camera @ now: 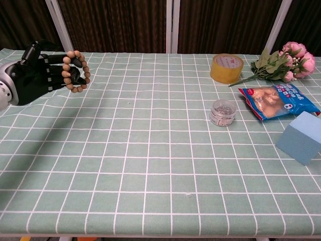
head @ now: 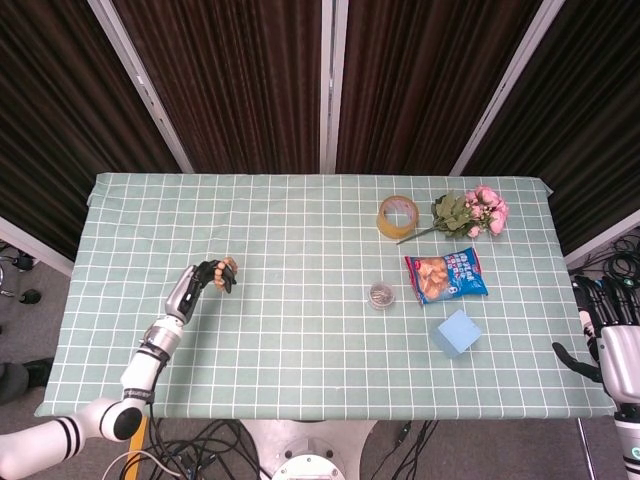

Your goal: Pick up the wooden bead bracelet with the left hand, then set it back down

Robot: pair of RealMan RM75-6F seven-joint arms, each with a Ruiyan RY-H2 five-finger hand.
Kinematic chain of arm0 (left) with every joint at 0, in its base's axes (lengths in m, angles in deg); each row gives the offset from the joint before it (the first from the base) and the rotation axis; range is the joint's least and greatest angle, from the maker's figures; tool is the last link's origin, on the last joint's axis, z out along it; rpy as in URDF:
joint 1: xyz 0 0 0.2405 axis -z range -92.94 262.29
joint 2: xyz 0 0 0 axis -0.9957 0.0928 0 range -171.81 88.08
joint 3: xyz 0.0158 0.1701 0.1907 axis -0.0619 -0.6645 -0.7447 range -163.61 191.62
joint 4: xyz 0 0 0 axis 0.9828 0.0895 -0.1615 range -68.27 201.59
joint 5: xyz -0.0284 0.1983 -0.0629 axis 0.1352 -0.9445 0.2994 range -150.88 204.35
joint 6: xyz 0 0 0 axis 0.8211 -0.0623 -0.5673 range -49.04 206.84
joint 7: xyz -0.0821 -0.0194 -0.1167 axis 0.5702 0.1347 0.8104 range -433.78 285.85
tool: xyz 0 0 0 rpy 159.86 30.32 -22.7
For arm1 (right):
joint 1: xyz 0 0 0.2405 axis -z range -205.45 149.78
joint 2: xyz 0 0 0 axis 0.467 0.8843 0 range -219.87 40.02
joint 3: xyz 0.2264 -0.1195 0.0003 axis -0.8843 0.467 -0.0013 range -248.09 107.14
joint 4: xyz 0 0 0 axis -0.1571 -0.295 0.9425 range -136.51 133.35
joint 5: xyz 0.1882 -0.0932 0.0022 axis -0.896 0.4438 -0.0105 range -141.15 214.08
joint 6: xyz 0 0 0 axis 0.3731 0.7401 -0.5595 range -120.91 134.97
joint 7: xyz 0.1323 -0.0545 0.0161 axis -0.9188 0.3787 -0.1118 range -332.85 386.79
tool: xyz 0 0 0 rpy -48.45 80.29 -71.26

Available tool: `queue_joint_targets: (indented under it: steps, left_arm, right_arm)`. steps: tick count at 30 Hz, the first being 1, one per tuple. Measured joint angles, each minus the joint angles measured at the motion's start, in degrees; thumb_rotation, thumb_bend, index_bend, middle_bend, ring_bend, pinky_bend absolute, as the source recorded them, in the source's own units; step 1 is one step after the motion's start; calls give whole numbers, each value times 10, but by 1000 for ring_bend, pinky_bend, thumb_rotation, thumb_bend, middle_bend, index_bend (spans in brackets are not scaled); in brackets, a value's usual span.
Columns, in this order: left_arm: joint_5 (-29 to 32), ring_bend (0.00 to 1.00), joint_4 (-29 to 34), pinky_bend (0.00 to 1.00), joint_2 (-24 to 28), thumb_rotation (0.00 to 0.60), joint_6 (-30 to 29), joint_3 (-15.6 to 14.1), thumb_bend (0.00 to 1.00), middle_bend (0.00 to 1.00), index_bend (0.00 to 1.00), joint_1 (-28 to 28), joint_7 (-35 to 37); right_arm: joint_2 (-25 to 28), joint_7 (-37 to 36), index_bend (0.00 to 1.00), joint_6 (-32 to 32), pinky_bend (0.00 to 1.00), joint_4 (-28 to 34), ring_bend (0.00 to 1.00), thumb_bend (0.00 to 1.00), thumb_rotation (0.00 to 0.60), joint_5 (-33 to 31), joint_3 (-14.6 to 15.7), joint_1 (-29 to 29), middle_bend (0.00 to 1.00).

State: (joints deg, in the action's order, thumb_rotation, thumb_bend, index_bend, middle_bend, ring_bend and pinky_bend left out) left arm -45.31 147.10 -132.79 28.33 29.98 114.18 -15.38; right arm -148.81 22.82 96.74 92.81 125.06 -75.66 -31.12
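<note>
A bracelet of round tan wooden beads hangs looped in the left hand, at the table's nine o'clock. The right hand, fingers apart, holds nothing.

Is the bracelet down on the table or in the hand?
In the hand: the bracelet hangs as an upright ring from the left hand, above the table.
</note>
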Motion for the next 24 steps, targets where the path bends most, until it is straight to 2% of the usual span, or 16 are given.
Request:
queue_joint_targets:
  steps: [2, 5, 16, 21, 22, 24]
  left_arm:
    - [1, 425, 0, 129, 0, 219, 1, 0, 538, 645, 520, 0, -2]
    - [6, 424, 1, 127, 1, 302, 5, 1, 539, 648, 524, 1, -4]
    - [19, 425, 3, 129, 3, 416, 16, 7, 543, 664, 544, 4, -9]
    - [21, 425, 5, 129, 4, 424, 17, 8, 550, 671, 555, 3, -8]
    - [21, 425, 5, 130, 4, 414, 16, 8, 550, 672, 558, 2, -8]
    - [20, 425, 6, 130, 4, 349, 15, 8, 548, 674, 563, 1, -6]
  right_arm:
    - [0, 0, 0, -1, 0, -1, 0, 72, 600, -1, 0, 0, 123]
    - [-1, -1, 0, -1, 0, -2, 0, 72, 600, -1, 0, 0, 123]
    - [-1, 1, 0, 0, 0, -1, 0, 72, 600, -1, -1, 0, 124]
    - [-1, 2, 0, 1, 0, 0, 0, 72, 600, 0, 0, 0, 124]
    - [-1, 2, 0, 1, 0, 0, 0, 72, 600, 0, 0, 0, 124]
    - [-1, 2, 0, 1, 0, 0, 0, 72, 600, 0, 0, 0, 124]
